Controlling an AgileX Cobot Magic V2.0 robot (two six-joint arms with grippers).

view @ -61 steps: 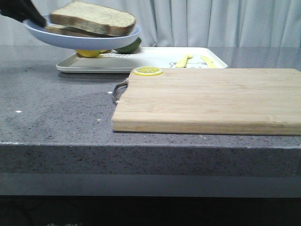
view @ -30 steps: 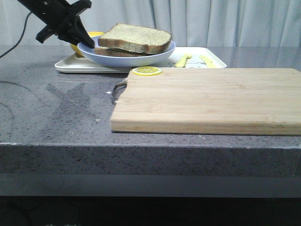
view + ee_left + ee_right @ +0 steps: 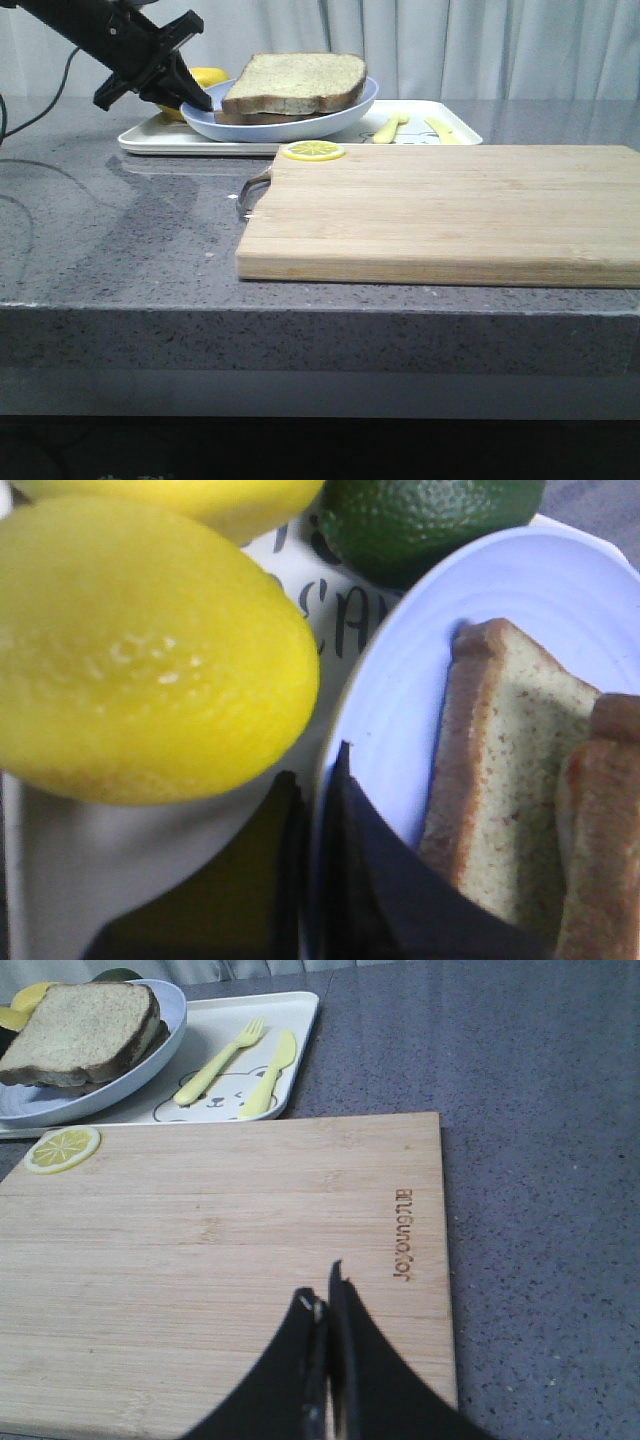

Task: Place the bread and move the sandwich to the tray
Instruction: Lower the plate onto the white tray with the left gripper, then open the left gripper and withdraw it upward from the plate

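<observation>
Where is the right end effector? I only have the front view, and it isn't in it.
Observer: The right wrist view shows the right end effector shut and empty, over the wooden cutting board.
Operator: Does the left one really have the plate?
Observer: Yes. In the left wrist view the left end effector is closed on the rim of the pale blue plate, with one finger on each side of it.
Operator: Is anything hidden behind that plate?
Observer: A dark green fruit sits on the tray, beyond the plate and next to a lemon.
</observation>
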